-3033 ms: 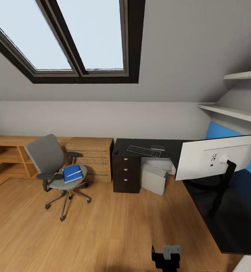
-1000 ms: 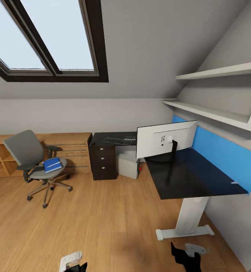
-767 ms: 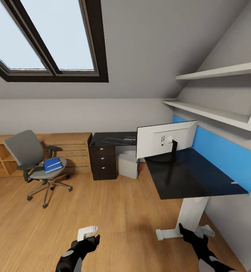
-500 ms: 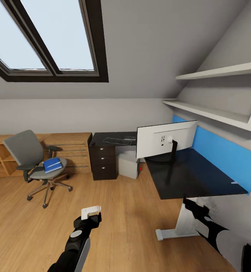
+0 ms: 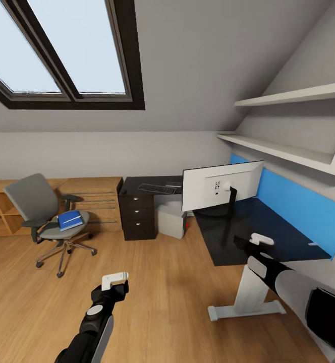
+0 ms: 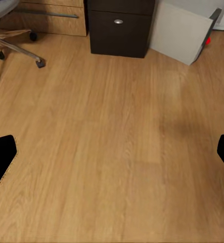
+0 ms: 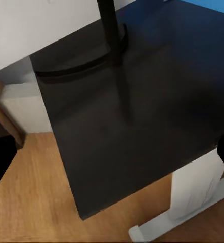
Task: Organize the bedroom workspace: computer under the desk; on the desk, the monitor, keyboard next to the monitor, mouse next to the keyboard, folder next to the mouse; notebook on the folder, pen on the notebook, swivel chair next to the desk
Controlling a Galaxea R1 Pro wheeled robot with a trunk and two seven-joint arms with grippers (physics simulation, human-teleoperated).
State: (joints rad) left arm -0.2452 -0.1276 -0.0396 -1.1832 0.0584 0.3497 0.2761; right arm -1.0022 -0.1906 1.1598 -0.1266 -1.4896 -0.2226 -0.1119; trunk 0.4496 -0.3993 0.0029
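Both arms are up now, lifted from low at the robot's base: the right gripper (image 5: 256, 241) hangs over the near edge of the desk (image 5: 268, 237), the left gripper (image 5: 114, 280) over bare floor, both with fingers spread and empty. That reads as readying to reach. The monitor (image 5: 220, 185) stands further in along the desk; the folder (image 5: 69, 220) sits on the swivel chair (image 5: 46, 217), well apart from both

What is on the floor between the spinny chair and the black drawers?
In the head view, a light wooden dresser stands between the swivel chair and the desk drawers.
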